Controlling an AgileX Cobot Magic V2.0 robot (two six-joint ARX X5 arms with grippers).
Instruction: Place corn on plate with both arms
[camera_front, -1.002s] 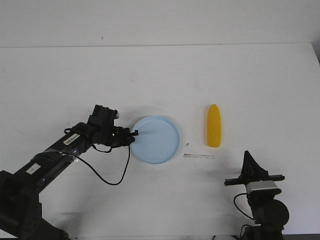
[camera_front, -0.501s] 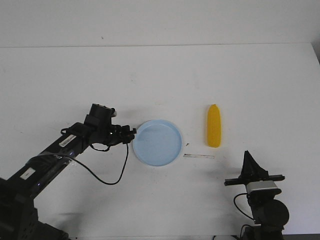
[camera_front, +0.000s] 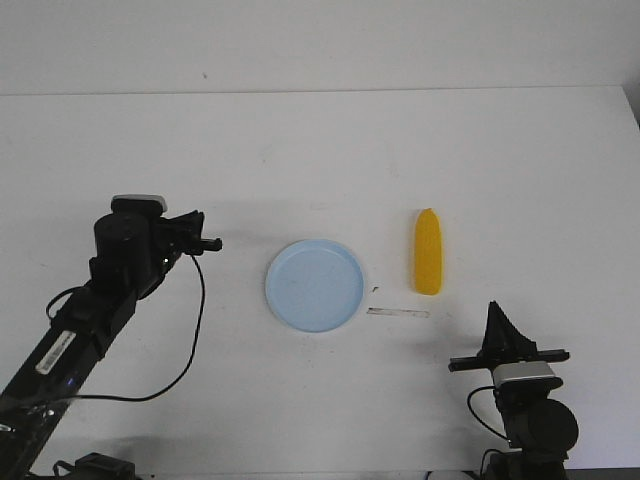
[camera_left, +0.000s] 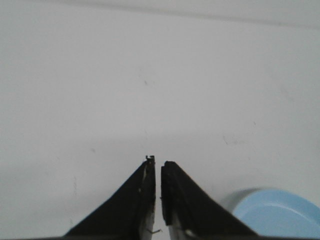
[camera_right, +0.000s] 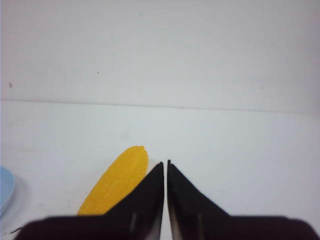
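Corn lies on the white table, pointing away from the robot, just right of the pale blue plate and not touching it; a thin strip sits near its nearer end. We see the right gripper low at the near edge, its jaws almost together, holding nothing (the corn is just ahead). The left gripper, equally narrow and empty, hovers left of the plate.

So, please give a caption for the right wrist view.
Closed right hand above the table, yellow corn lying just beside it.
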